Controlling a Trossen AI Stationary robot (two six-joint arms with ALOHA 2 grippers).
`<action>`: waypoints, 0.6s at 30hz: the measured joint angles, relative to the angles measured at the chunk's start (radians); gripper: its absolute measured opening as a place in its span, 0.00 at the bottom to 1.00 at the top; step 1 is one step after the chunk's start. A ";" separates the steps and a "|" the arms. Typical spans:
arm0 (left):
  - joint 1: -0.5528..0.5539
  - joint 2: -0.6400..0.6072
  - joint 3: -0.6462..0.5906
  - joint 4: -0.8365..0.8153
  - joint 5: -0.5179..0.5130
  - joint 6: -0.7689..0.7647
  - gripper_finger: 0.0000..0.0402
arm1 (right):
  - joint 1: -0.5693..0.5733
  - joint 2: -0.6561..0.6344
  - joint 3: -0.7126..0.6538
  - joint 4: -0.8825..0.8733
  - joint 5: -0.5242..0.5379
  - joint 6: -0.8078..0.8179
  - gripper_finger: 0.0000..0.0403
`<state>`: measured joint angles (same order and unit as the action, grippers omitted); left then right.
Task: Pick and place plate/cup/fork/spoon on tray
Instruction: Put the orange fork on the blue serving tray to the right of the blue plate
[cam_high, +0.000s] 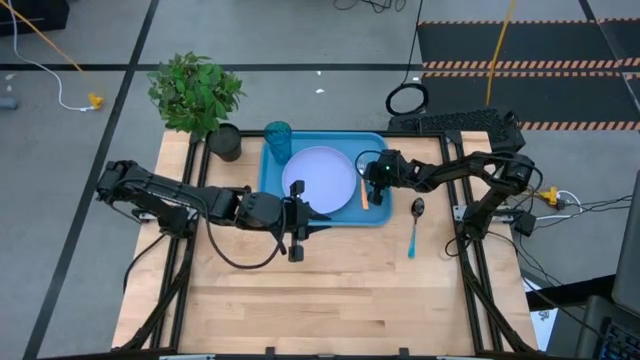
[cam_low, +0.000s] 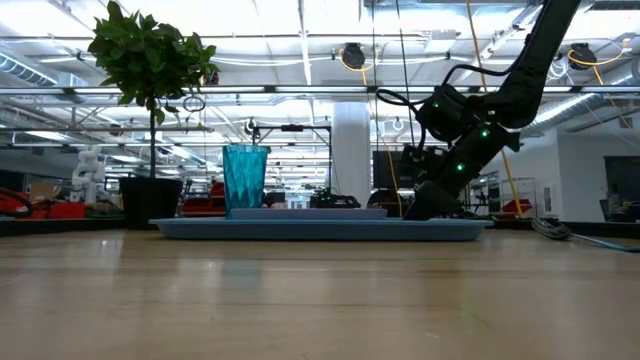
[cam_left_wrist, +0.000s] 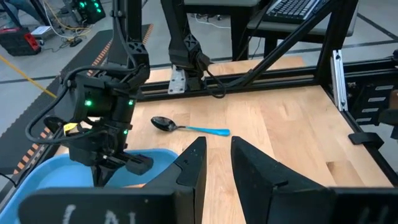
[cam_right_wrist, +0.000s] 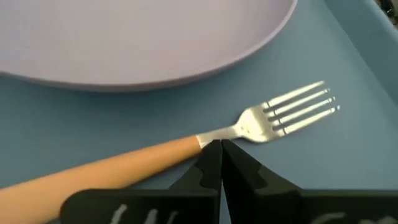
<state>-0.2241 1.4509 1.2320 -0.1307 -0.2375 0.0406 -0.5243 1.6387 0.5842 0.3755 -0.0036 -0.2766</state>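
The blue tray (cam_high: 378, 215) lies at the table's far middle. On it are the pale plate (cam_high: 320, 178), the teal cup (cam_high: 278, 138) upright in its far left corner, and the orange-handled fork (cam_high: 364, 192), flat beside the plate's right side. The blue-handled spoon (cam_high: 414, 225) lies on the table right of the tray. My right gripper (cam_high: 372, 178) is shut, low over the fork (cam_right_wrist: 124, 163). My left gripper (cam_high: 297, 218) is open and empty at the tray's near edge; its own view shows the spoon (cam_left_wrist: 186, 127) beyond its fingers. My right gripper's shut fingertips (cam_right_wrist: 211, 155) stand at the fork's neck (cam_right_wrist: 214, 135), where the orange handle meets the metal head, coming down at a slant from the table's right. I cannot tell whether they touch it. The fork lies flat on the tray floor.
A green plant (cam_high: 195, 90) in a black pot (cam_high: 225, 142) stands just left of the tray's far left corner, close to the cup. Bare wood (cam_high: 330, 290) fills the table's near half. The arms' frames stand at both table sides.
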 joint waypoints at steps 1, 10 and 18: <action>0.000 0.000 0.000 0.000 0.000 0.000 0.19 | 0.000 0.006 0.000 0.003 0.000 0.000 0.00; 0.000 0.000 0.000 0.000 0.000 0.002 0.19 | 0.000 0.005 0.001 -0.011 0.001 0.014 0.00; 0.000 0.000 0.000 0.000 0.000 0.006 0.19 | 0.014 -0.157 0.001 -0.221 -0.003 0.040 0.00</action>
<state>-0.2245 1.4506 1.2320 -0.1305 -0.2375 0.0471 -0.5103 1.4812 0.5848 0.1545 -0.0070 -0.2363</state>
